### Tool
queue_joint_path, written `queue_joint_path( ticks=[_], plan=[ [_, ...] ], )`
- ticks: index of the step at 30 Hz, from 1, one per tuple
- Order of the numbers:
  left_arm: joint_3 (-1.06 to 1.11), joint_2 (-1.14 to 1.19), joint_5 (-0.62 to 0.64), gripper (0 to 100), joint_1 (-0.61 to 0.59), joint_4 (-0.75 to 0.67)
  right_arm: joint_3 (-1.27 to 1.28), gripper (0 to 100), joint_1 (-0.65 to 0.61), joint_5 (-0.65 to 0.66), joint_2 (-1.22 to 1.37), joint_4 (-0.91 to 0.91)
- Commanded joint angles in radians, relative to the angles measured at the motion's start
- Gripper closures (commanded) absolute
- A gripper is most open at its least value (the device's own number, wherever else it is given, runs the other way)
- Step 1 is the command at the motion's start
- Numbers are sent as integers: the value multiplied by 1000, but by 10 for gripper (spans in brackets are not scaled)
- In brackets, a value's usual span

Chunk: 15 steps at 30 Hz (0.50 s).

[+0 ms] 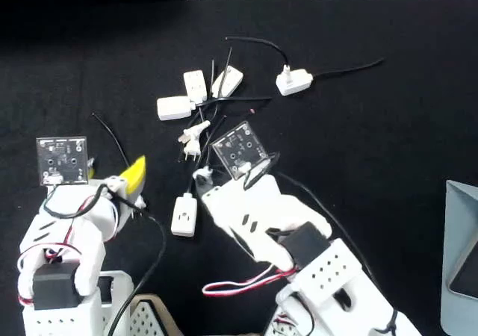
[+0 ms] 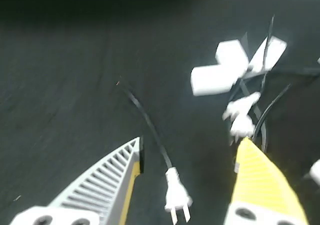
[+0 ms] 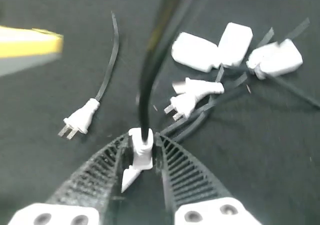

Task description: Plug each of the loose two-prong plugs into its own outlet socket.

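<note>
My right gripper (image 1: pixel 203 178) (image 3: pixel 143 141) is shut on a white two-prong plug (image 3: pixel 140 156) whose black cord (image 3: pixel 156 60) rises away from it. It hovers just beyond a white socket block (image 1: pixel 184 215). My left gripper (image 2: pixel 191 144) stands open, its yellow finger (image 1: pixel 135 172) (image 3: pixel 30 42) beside a loose plug (image 2: pixel 176 195) (image 3: pixel 79 120) that lies on the cloth between its fingers. Two more loose plugs (image 1: pixel 192 142) (image 3: pixel 192 97) lie tangled in cords. Behind them are three socket blocks (image 1: pixel 175 107) (image 1: pixel 196 86) (image 1: pixel 228 81), and a fourth (image 1: pixel 293 82) sits farther right.
Black cloth covers the table (image 1: pixel 388 149). Thin black cords (image 1: pixel 224 101) cross between the socket blocks and plugs. A grey bin (image 1: pixel 459 261) stands at the right edge. The left and far right stretches of cloth have free room.
</note>
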Motion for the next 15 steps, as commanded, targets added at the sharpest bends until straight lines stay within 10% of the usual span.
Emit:
queue_joint_path(
  ticks=[1,15],
  plan=[
    [-65,141,-87,649,-47,63,59,987,52,-9,-18,-78],
    [-153,681,-140,647,90,61,107,987,129,-6,-18,-110]
  ],
)
